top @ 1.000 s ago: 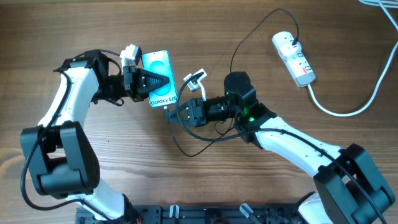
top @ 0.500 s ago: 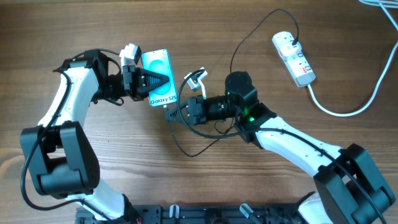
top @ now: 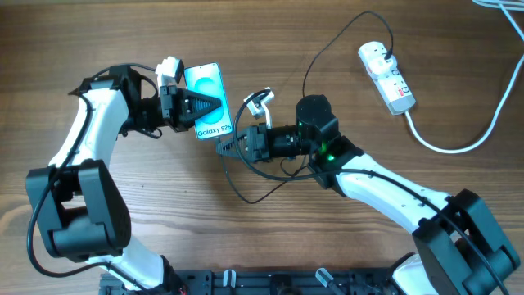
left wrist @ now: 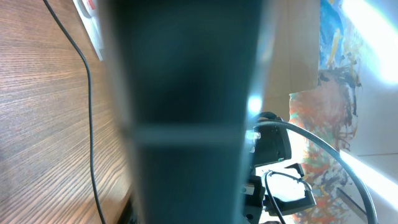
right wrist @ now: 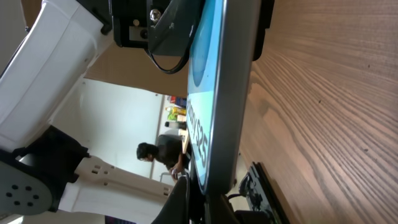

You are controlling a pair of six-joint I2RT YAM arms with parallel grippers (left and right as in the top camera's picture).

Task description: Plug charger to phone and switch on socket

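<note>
The phone [top: 209,100], its teal screen lit, is held above the table with my left gripper [top: 196,106] shut on its side. In the left wrist view its dark side edge fills the middle. My right gripper [top: 231,147] is shut on the connector end of the charger [top: 246,190], right at the phone's lower end. Seen from the right wrist, the phone [right wrist: 221,93] stands edge-on above my right gripper [right wrist: 199,208]; the connector tip is hidden there. The thin black cable runs back to the socket [top: 386,78], a white strip at the far right.
A thick pale cable [top: 458,143] curves from the socket to the table's right edge. The black cable loops loosely on the wood below my right wrist. The left wrist view shows the black cable [left wrist: 87,93] on the table beside the phone.
My right gripper has crept slightly toward the phone's lower end. The phone has barely moved in the left gripper's hold.
</note>
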